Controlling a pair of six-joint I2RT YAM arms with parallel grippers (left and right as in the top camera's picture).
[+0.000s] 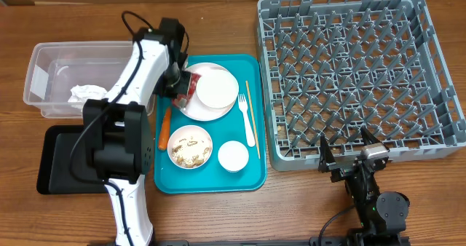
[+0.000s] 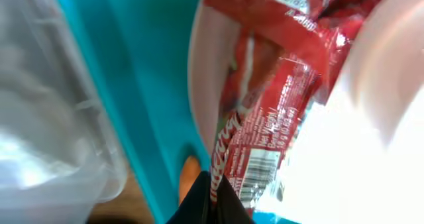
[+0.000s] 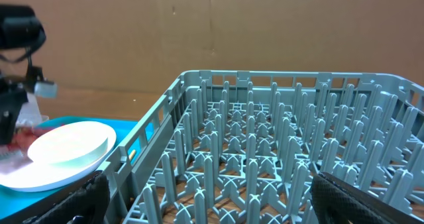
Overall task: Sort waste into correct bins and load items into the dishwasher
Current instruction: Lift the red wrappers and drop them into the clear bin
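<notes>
Left gripper [image 1: 181,83] fingers clamped on the crumpled red wrapper [image 2: 265,111] at the white plate's [image 1: 218,109] left rim, its long axis slanting away from the fingertips. The clear tub [image 1: 44,78] sits just past the teal tray's [image 1: 211,182] edge. Right gripper [image 1: 349,157] gapes beside the grey rack [image 1: 437,71].

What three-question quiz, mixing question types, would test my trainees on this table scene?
1. True or false: the rack is empty.
2. What is the left gripper shut on?
3. Fill in: the napkin lies in the clear ___.

Key: 1 true; 2 the wrapper; 3 tub.
</notes>
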